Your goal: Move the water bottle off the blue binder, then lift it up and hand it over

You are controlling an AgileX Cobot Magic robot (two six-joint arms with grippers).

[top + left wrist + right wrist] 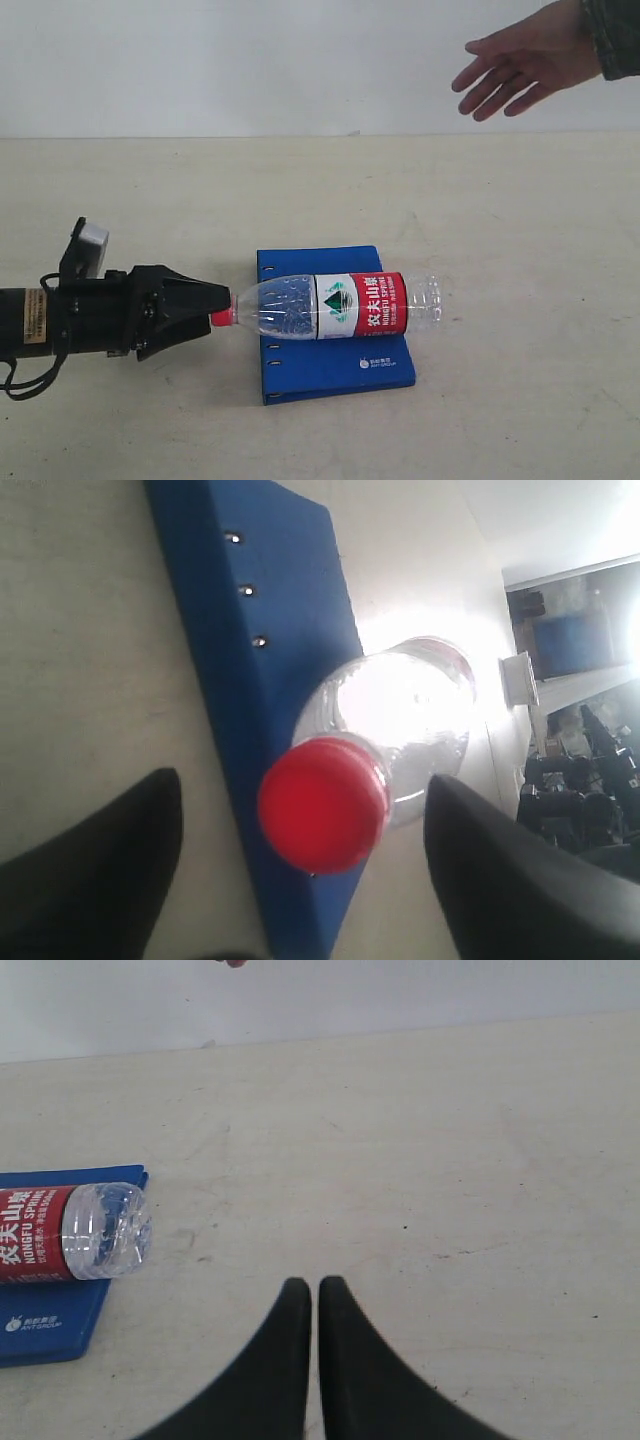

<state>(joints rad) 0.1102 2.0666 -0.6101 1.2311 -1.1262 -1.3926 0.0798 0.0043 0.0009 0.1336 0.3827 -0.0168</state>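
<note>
The water bottle (335, 305) lies on its side across the blue binder (330, 375), with its red cap (222, 318) overhanging the binder's spine edge. My left gripper (218, 308) is level with that cap. In the left wrist view the left gripper (302, 788) is open: its black fingers (110, 860) stand wide on either side of the cap (322, 803) without touching it. The right gripper (315, 1288) is shut and empty over bare table. It is some way from the bottle's base (105, 1230) and the binder (45, 1320), and does not show in the exterior view.
A person's open hand (520, 60) is held out above the far right of the beige table (500, 250). In the left wrist view, room clutter (580, 780) shows beyond the table.
</note>
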